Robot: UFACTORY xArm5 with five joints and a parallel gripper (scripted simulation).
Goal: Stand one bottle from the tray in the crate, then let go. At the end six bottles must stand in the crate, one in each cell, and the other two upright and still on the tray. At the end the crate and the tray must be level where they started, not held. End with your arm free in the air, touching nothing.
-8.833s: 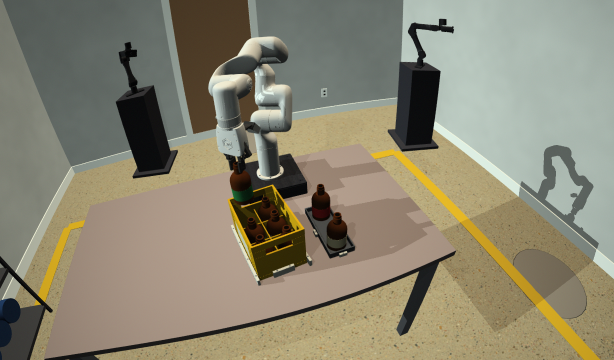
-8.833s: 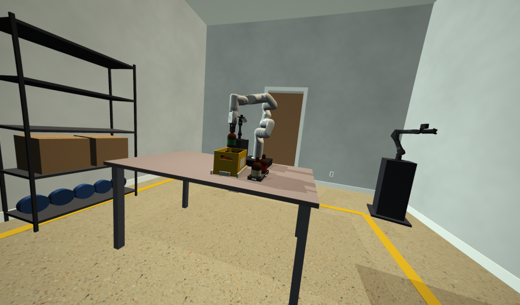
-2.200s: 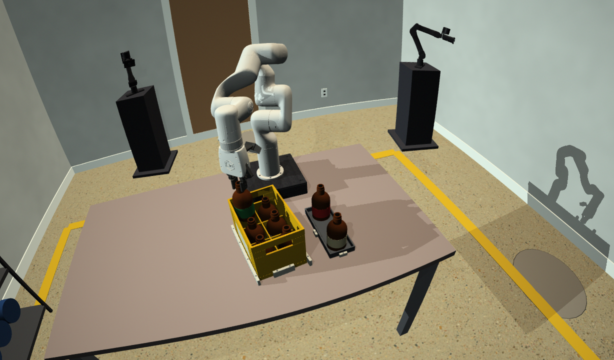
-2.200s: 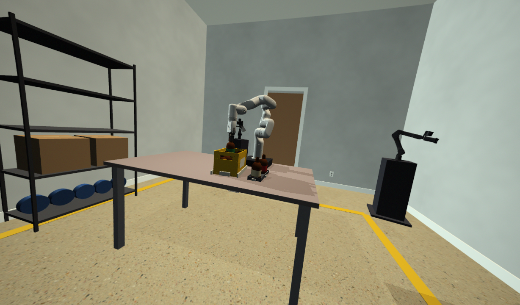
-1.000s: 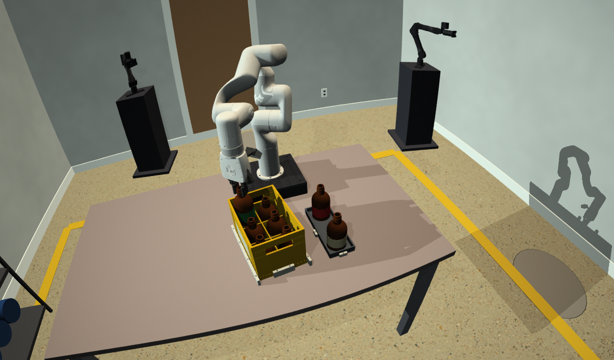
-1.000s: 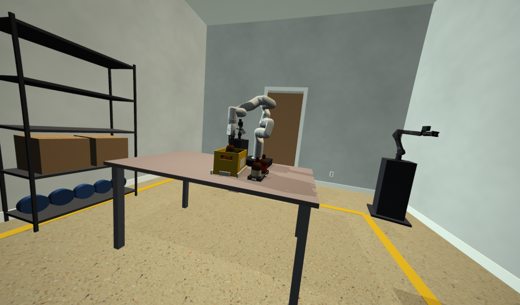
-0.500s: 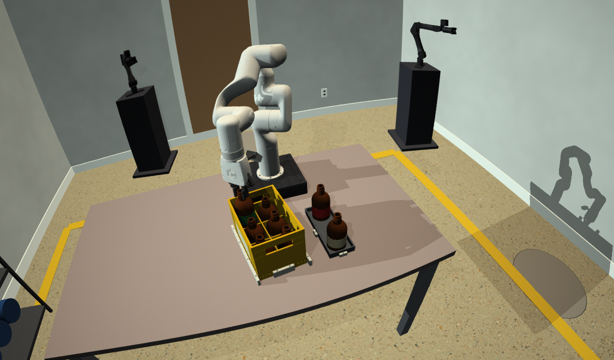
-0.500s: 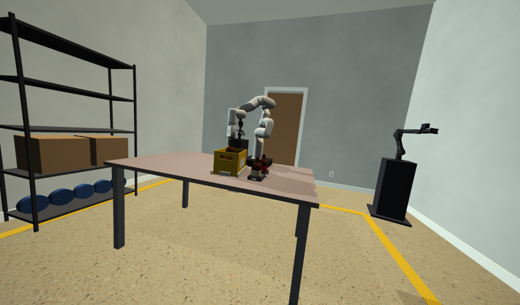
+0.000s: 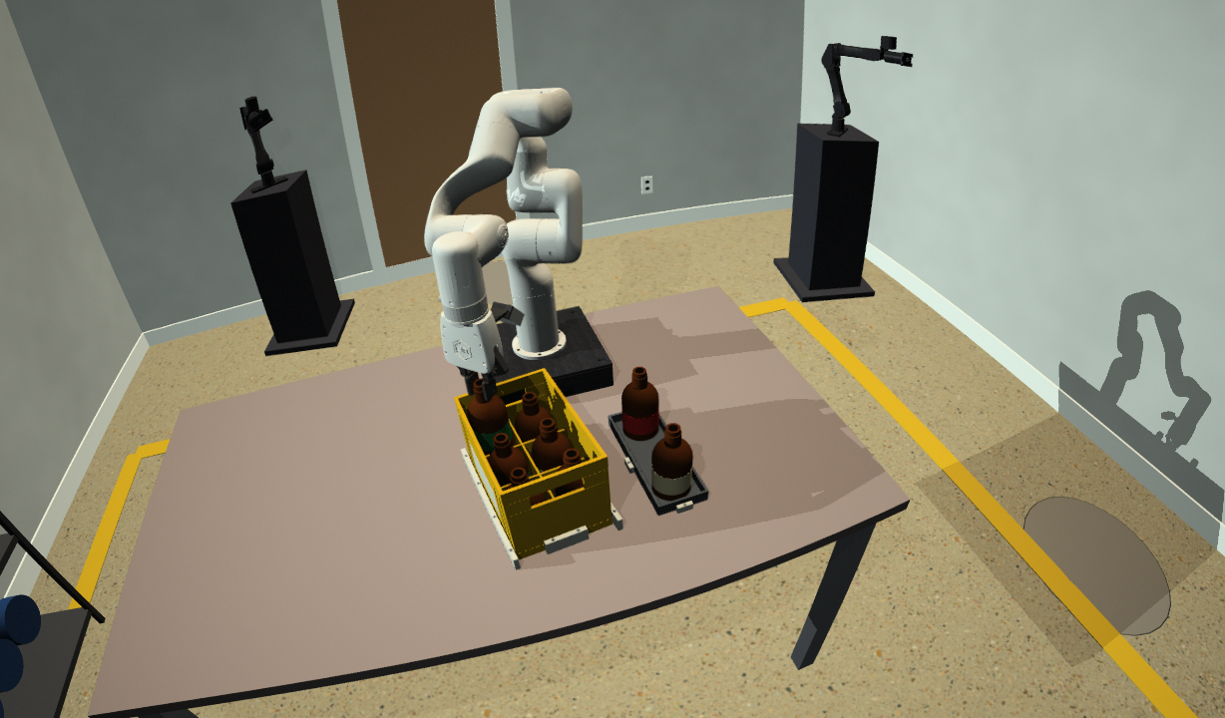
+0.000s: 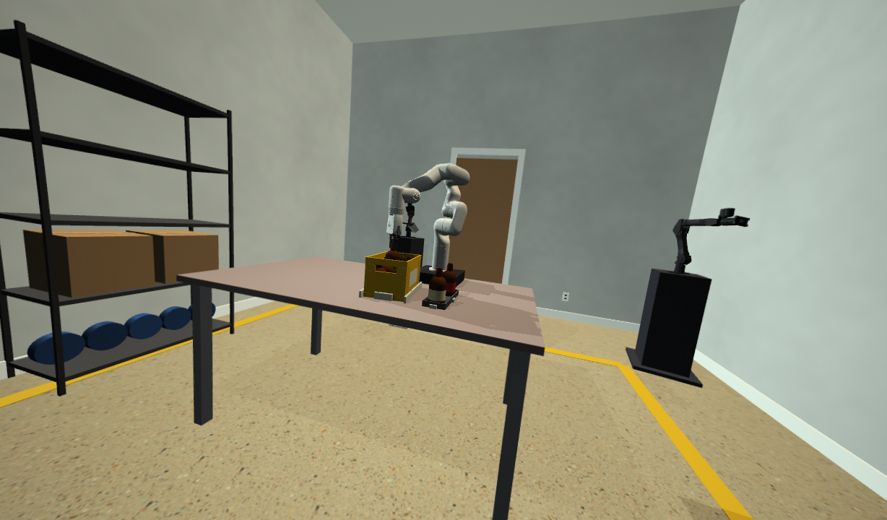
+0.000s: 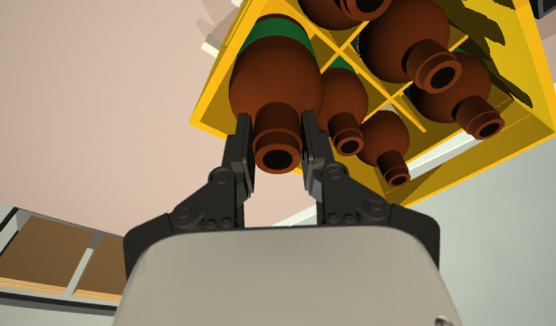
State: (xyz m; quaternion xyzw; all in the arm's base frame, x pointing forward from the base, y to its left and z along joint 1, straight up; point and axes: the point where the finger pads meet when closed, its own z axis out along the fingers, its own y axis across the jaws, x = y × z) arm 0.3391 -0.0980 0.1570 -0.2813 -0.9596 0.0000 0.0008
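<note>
A yellow crate (image 9: 531,460) stands on the table, with brown bottles in its cells. My gripper (image 11: 276,129) is shut on the neck of a brown bottle with a green label (image 11: 275,86), which is still partway down into the crate's far left corner cell (image 9: 485,412). Several other bottles stand in the remaining cells (image 11: 423,59). To the right of the crate a dark tray (image 9: 649,460) holds two upright bottles: a red-labelled one (image 9: 639,404) at the back and a pale-labelled one (image 9: 671,462) at the front. Crate and tray also show small in the exterior view (image 10: 392,274).
The arm's black base (image 9: 554,352) sits just behind the crate. Two black pedestals with cameras (image 9: 286,258) (image 9: 831,209) stand behind the table. A black shelf rack with cardboard boxes (image 10: 110,258) stands at the left wall.
</note>
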